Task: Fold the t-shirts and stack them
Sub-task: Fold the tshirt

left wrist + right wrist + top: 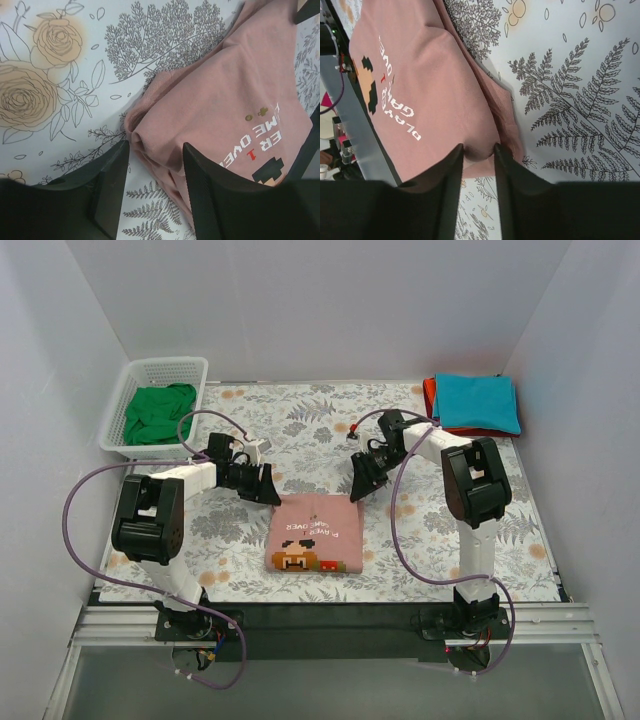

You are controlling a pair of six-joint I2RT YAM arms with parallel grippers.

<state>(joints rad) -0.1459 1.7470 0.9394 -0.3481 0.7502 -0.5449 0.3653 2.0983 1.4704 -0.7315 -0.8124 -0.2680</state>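
Note:
The dusty-pink t-shirt point(312, 533) with a brown cartoon print lies folded on the cloth at the middle front. My left gripper point(270, 490) is at its far left corner. In the left wrist view the gripper point(155, 172) is open, its jaws astride the shirt's corner point(150, 140), which lies on the cloth. My right gripper point(358, 488) is at the far right corner. In the right wrist view it point(479, 150) is closing on a bulge of the pink shirt point(420, 85). A green t-shirt point(155, 412) lies in the basket. A teal t-shirt point(478, 400) lies folded on a red-orange one point(431, 392).
The white mesh basket point(180, 367) stands at the back left. The teal and red-orange stack is at the back right corner. The floral table cloth point(310, 420) covers the table. White walls close in three sides.

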